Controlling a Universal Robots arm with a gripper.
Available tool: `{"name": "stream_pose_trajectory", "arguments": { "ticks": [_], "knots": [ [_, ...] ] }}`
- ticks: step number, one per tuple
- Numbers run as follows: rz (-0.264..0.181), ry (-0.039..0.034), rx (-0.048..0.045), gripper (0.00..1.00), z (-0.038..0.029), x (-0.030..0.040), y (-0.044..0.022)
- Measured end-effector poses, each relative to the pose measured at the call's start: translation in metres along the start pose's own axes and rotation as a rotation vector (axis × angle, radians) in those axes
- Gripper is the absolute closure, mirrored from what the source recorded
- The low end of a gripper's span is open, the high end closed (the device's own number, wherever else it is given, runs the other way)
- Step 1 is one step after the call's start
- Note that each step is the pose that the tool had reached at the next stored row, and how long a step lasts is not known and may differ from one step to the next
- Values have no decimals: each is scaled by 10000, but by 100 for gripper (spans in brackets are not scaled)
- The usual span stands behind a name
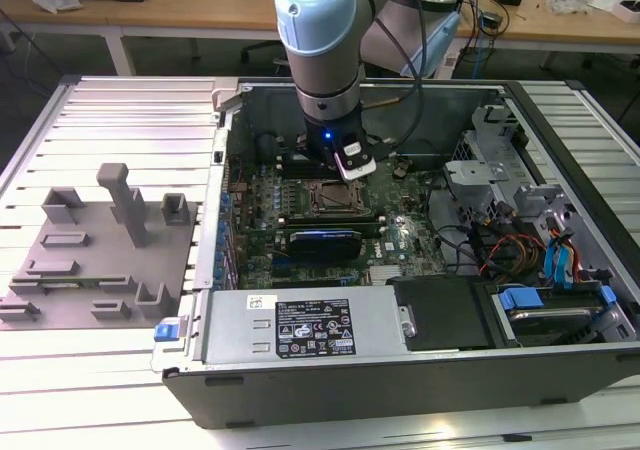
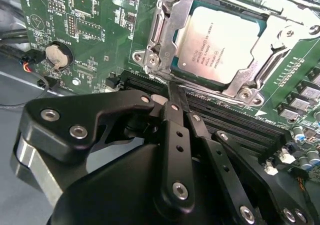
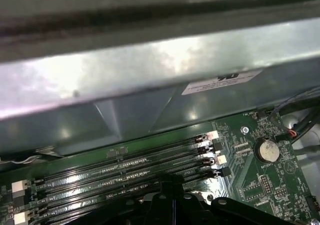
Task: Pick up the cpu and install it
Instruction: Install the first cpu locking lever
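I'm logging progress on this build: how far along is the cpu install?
Mostly done, it seems. The cpu already lies flat inside the metal socket frame on the motherboard, so pickup and placement look finished. The tool holds nothing; its fingers are together, the tip just beside the frame's edge. Whether the frame is latched shut cannot be told.

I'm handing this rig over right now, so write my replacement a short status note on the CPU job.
Gripper: fingers shut, holding nothing, tips just beside the socket frame, above the memory slots.
The cpu: lying flat in the motherboard socket, inside the open PC case.
Done: cpu picked up and placed in the socket.
Left: whether it is fully seated and the frame latched cannot be told.
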State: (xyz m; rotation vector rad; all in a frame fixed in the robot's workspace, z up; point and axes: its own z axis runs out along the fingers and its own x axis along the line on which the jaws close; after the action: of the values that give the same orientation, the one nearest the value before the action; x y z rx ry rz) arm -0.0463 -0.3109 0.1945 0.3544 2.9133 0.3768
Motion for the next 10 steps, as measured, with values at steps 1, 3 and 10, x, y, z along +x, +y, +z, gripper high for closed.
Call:
{"name": "stream_pose_trajectory", "arguments": {
  "ticks": [1,3,10],
  "knots": [
    [-3,-3,6,89,-17,-3,6],
    [-10,-10,52,89,-56,-9,16],
    [-244,-256,1218,89,-103,-19,30]
  ]
}}
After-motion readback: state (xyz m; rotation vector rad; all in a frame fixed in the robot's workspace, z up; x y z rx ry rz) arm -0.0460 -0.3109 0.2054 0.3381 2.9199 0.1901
